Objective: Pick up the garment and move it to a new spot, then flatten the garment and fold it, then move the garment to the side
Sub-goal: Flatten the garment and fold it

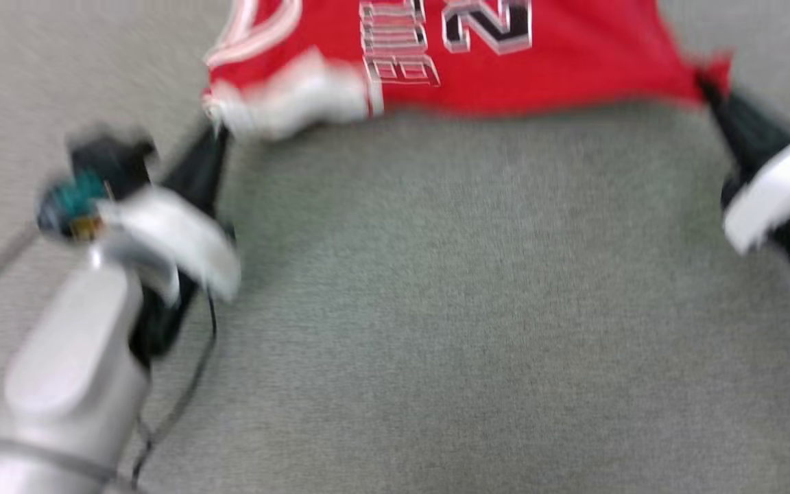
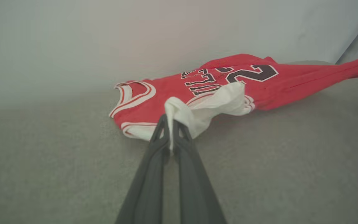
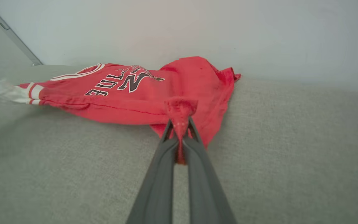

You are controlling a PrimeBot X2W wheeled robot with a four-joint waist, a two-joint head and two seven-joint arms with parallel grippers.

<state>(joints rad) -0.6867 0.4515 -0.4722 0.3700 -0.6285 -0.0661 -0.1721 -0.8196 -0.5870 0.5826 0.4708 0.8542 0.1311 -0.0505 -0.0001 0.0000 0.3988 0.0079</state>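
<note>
- Red jersey-style garment [image 2: 222, 84] with white sleeves lies on grey fabric surface [image 1: 436, 309].
- Left gripper [image 2: 170, 124] pinches a white sleeve.
- Right gripper [image 3: 180, 126] pinches a red hem corner.

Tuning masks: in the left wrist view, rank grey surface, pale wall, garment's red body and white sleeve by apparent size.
1. grey surface
2. pale wall
3. garment's red body
4. white sleeve, nearer the camera, so enlarged
</note>
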